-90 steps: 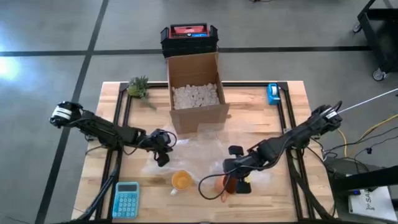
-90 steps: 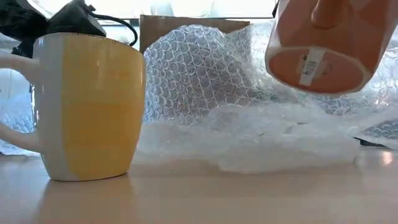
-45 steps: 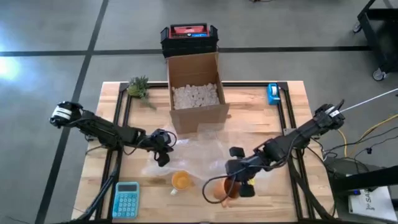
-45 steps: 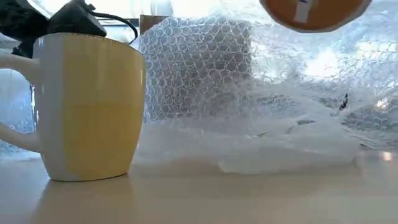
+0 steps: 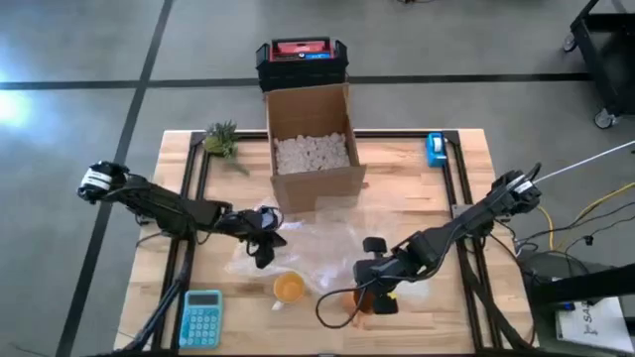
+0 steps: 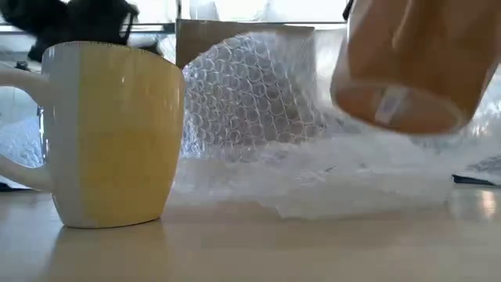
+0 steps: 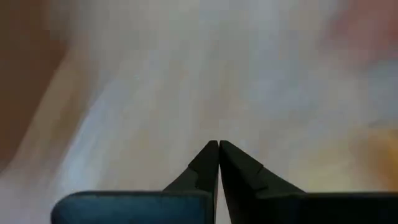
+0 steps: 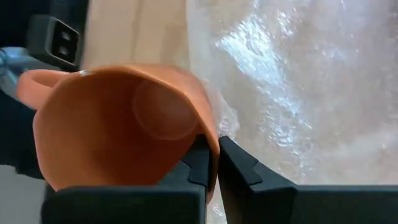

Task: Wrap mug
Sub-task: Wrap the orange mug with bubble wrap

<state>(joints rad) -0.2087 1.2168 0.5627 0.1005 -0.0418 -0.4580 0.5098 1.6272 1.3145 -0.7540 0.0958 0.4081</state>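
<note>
- Right gripper point(image 8: 211, 163) pinches the wall of the orange mug point(image 8: 118, 124): one finger inside, one outside, pressed on the rim.
- Low view: mug hangs clear of the table, base tilted, just above the near edge of the wrap point(image 6: 313, 172). Key relation: wrap lies directly under and beyond the mug, toward the box point(image 5: 313, 149); mug's axis is tipped, not upright.
- Judgement: next move is to lower the mug onto the wrap. Right arm owns that.
- Left gripper point(image 7: 217, 155): fingers pressed together, tips meeting; whether film is caught between them I cannot tell. High view puts it at the wrap's left edge, box-side of the yellow mug point(image 5: 288, 289).
- Yellow mug stands upright on the table, just beside the wrap's near-left corner, apart from the orange one.
- Materials: wrap is clear bubble film, crumpled, humped toward the box; soft, will shift. Orange mug is smooth, glazed, handle away from the fingers, label on base. Table point(image 5: 407, 169) is pale wood.
</note>
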